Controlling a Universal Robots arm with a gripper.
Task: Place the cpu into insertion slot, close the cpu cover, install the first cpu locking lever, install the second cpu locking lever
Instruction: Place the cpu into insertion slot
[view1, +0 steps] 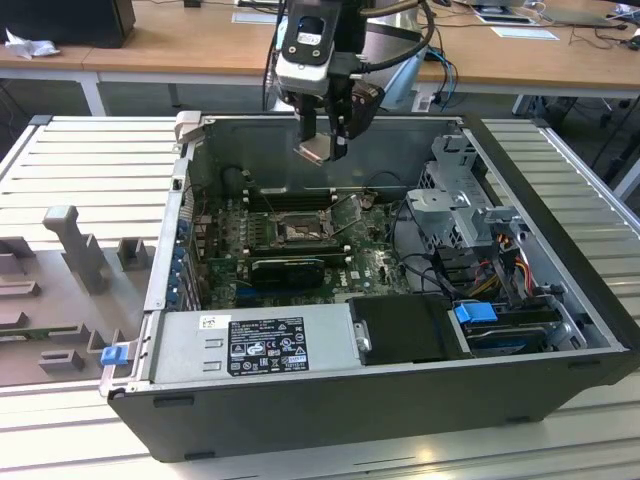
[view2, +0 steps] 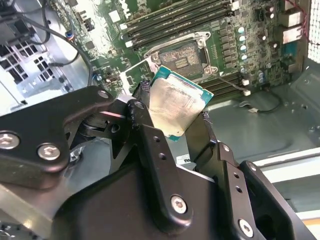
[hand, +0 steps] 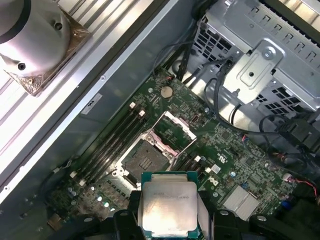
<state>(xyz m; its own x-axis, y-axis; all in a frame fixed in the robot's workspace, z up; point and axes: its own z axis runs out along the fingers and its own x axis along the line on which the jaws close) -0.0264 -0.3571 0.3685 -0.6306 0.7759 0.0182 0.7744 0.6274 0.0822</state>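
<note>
My end effector (view2: 172, 120) is closed on the cpu (hand: 167, 206), with two fingers pinching opposite green edges and the silvery lid showing. I judge the chip light, rigid and slick on top, with a fragile underside, so the rim is the safe place to grip. Below and well apart, the insertion slot (hand: 142, 161) lies bare on the motherboard (hand: 240, 165). The cpu cover (hand: 173, 131) stands open beside it, inside the open computer case (view1: 400, 400).

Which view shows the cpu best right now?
The first wrist view: the cpu faces the camera squarely, metal top plain. The second wrist view shows it tilted, partly hidden; the exterior view shows it small.
</note>
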